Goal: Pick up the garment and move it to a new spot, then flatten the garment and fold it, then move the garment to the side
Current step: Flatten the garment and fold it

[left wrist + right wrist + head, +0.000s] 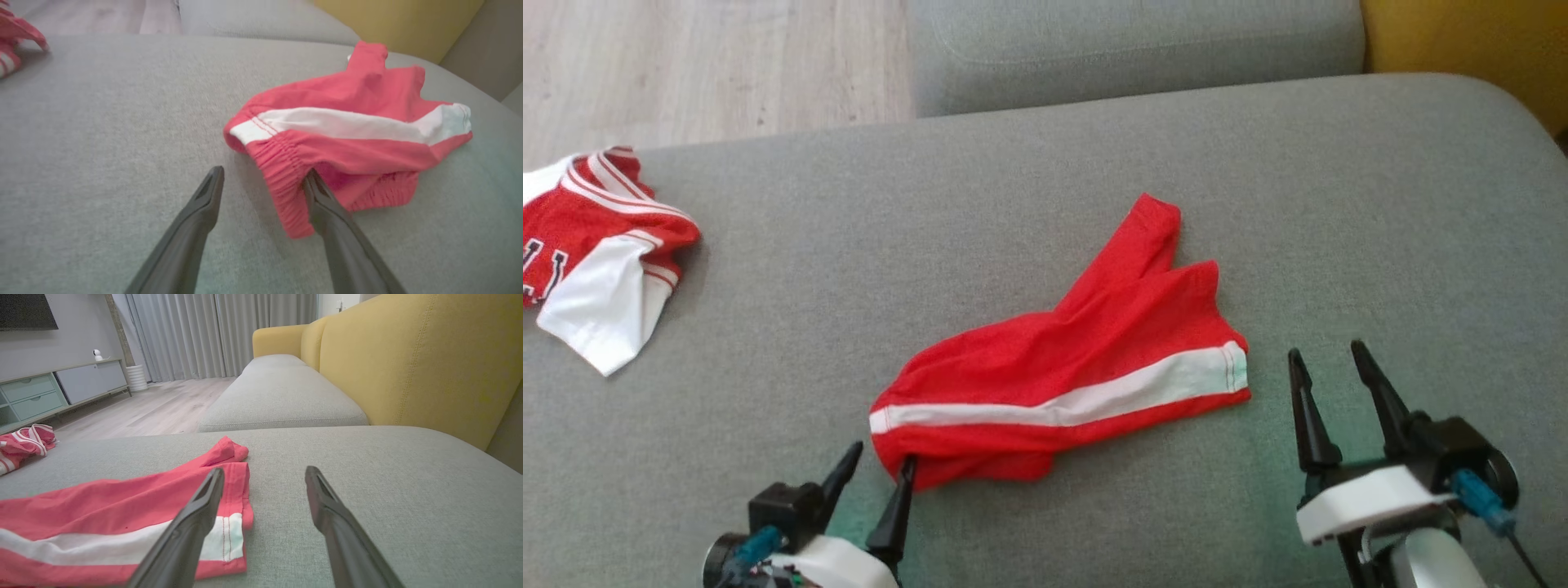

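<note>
As red shorts (pixel 1078 367) lie crumpled, grey cushion (pixel 980 212)

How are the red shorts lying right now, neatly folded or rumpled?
Rumpled. The shorts lie bunched on the cushion, legs splayed apart, waistband puckered.

The head camera looks down from behind the left gripper (pixel 883 454) and right gripper (pixel 1324 348) onto the grey cushion (pixel 1045 163). The left wrist camera sits low and close, the red shorts (pixel 347 134) at and beyond its jaws. The right wrist camera skims the cushion towards the yellow backrest (pixel 408 355), the shorts left of its jaws; all views share them.
</note>
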